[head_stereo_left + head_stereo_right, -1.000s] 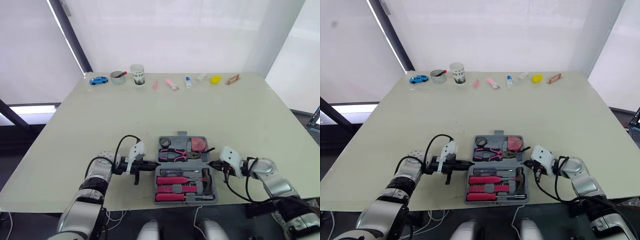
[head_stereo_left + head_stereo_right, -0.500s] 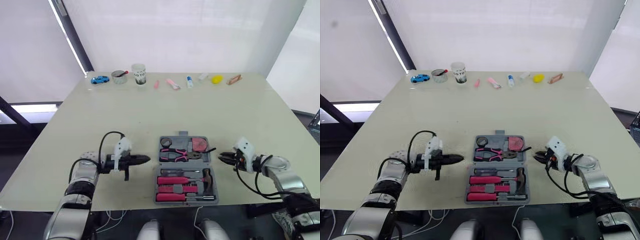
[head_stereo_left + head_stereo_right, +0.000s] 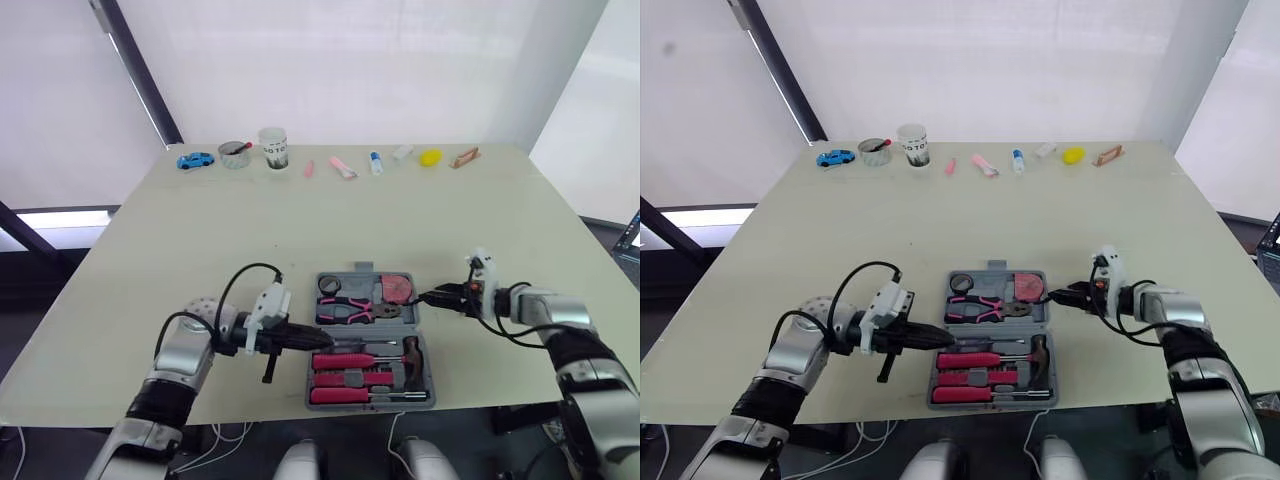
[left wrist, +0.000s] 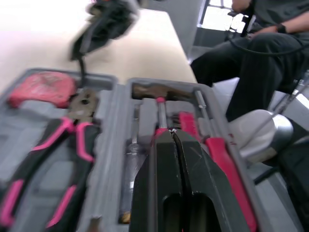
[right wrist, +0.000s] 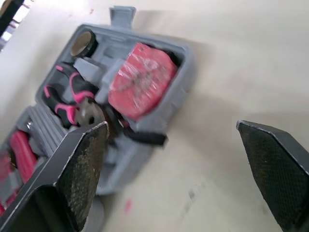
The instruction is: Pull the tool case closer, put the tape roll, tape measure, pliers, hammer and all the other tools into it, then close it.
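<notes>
Tool case: the grey plastic tool case (image 3: 360, 283) lies open and flat on the pale cream table (image 3: 300, 230), close to the near edge, between the two grippers.

Far half of the case: the dark round tape roll (image 3: 329, 285) sits in the left corner. The red rounded tape measure (image 3: 397, 289) sits in the right corner. The pliers with pink-and-black handles (image 3: 350, 309) lie just in front of both.

Near half of the case: the pink-handled screwdrivers (image 3: 345, 378) lie in rows. The hammer's brown head is at the right end, its handle toward the left.

Left gripper: the left gripper (image 3: 316, 341) has its two black fingers pressed tight together with nothing between them. Its tip is at the left edge of the near half, over the screwdriver row. I cannot tell from here whether it touches the case.

Right gripper: the right gripper (image 3: 428, 297) has its fingers spread wide and holds nothing. It points at the right corner of the far half, just beside the tape measure, low over the table.

Far edge of the table: a small blue toy car (image 3: 196, 160), a white paper cup (image 3: 273, 148) and a few other small bits stand in a row, well apart from the case.

Beyond the table: a seated person in dark clothes (image 4: 260, 48) shows in the left wrist view.
</notes>
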Controlling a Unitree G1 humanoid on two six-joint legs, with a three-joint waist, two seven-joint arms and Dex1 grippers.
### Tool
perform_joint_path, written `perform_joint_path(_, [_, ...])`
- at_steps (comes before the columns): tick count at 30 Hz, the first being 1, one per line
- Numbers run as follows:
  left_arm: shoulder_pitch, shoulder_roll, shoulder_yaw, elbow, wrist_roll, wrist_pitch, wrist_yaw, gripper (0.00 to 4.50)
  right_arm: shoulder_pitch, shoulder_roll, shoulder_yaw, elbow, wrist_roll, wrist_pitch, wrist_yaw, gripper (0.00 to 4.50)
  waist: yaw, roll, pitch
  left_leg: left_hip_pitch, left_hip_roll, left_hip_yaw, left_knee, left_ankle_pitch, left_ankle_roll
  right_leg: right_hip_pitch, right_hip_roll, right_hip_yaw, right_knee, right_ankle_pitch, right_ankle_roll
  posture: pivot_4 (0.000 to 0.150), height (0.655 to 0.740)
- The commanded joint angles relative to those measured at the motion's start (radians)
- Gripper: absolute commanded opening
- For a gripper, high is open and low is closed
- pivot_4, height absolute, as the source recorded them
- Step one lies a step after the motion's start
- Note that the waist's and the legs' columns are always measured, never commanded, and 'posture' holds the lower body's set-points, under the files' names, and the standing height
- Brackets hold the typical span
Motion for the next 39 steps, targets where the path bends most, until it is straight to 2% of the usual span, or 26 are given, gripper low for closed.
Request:
perform_joint_path(1, [0.016,0.01,-0.067,-0.045,0.055,0.004,0.015,0.0,-0.086,0.016,0.015,0.131,-0.046,-0.043,0.023,4.46,0.0,0.0,0.0,0.0,0.0,0.0,0.0,0.0,0.0,0.0,0.0,0.0,0.0,0.0,0.0,0.15,0.74])
perform_joint_path(7, [0.01,-0.006,-0.155,0.014,0.172,-0.03,0.082,0.0,-0.205,0.063,0.041,0.328,-0.124,-0.073,0.051,4.46,-0.001,0.0,0.0,0.0,0.0,0.001,-0.001,0.0,0.0,-0.001,0.0,0.0,0.0,0.0,0.0,0.15,0.74])
perform_joint_path(13, [-0.006,-0.024,-0.2,0.08,0.236,-0.05,0.127,0.0,-0.267,0.123,0.024,0.408,-0.152,-0.08,0.101,4.46,-0.004,0.002,-0.001,0.002,0.0,0.001,-0.001,0.0,0.0,0.0,0.0,0.001,0.001,0.0,0.0,0.15,0.74])
perform_joint_path(22, [0.033,-0.028,-0.185,0.116,0.21,-0.052,0.138,0.0,-0.289,0.187,-0.07,0.415,-0.108,-0.106,0.133,4.46,-0.02,0.008,-0.004,0.002,0.0,0.001,-0.001,0.0,0.0,0.0,0.0,0.001,0.001,0.0,0.0,0.15,0.74])
perform_joint_path(27, [0.055,-0.044,-0.135,0.048,0.121,-0.014,0.128,0.0,-0.28,0.172,-0.12,0.392,-0.073,-0.135,0.244,4.46,-0.022,0.01,-0.004,0.002,0.0,0.001,-0.001,0.0,0.0,0.0,0.0,0.001,0.001,0.0,0.0,0.15,0.74])
perform_joint_path(32, [0.121,-0.049,-0.042,-0.057,-0.039,-0.005,0.084,0.0,-0.263,0.154,-0.123,0.337,-0.061,-0.156,0.352,4.46,-0.023,0.01,-0.003,0.001,0.0,0.0,-0.002,0.0,0.0,-0.001,0.0,0.001,0.0,0.0,0.0,0.15,0.74])
perform_joint_path(36, [0.196,0.008,0.028,-0.154,-0.127,0.042,0.065,0.0,-0.235,0.131,-0.095,0.246,-0.046,-0.102,0.467,4.46,-0.021,0.011,-0.003,-0.001,0.0,-0.002,-0.005,0.0,0.0,-0.004,-0.001,0.001,0.0,0.0,0.0,0.15,0.74])
perform_joint_path(39, [0.262,0.097,0.108,-0.217,-0.191,0.096,0.045,0.0,-0.17,0.099,-0.04,0.075,0.001,-0.008,0.523,4.46,-0.023,0.011,-0.003,-0.001,0.0,-0.003,-0.007,0.0,0.0,-0.004,-0.001,0.002,-0.001,0.0,0.0,0.15,0.74])
